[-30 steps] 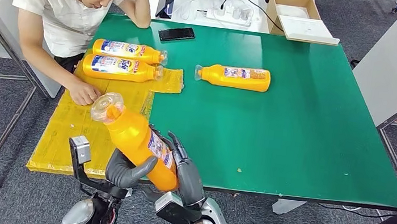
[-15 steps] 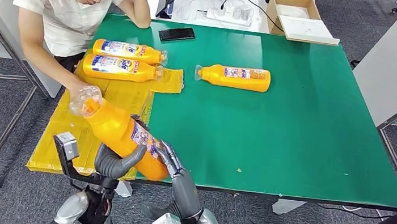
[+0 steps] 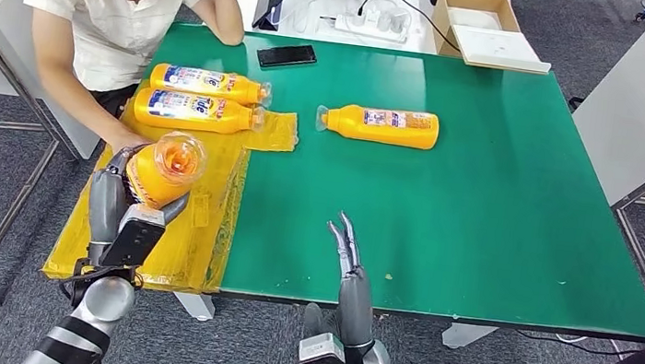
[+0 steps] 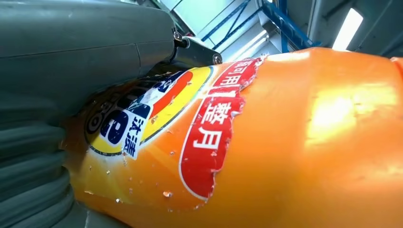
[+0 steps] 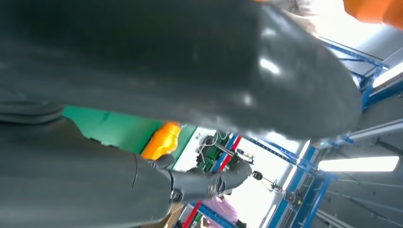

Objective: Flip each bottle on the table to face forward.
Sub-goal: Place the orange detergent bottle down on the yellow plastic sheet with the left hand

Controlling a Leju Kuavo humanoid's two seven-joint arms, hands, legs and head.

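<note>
My left hand grips an orange bottle over the yellow mat, its clear cap end turned up toward the camera. In the left wrist view the bottle's label lies against my left hand. My right hand is open above the green table near its front edge, fingers straight and holding nothing. Two more orange bottles lie side by side at the far end of the mat with labels up. A further bottle lies alone on the green surface.
A person sits at the table's left side, one hand on the mat beside my held bottle. A black phone lies at the table's far edge. A cardboard box and a power strip sit on the white desk behind.
My right hand let go of the bottle and moved right over the green table. My left hand carried the bottle left over the yellow mat, turning its cap toward the camera.
</note>
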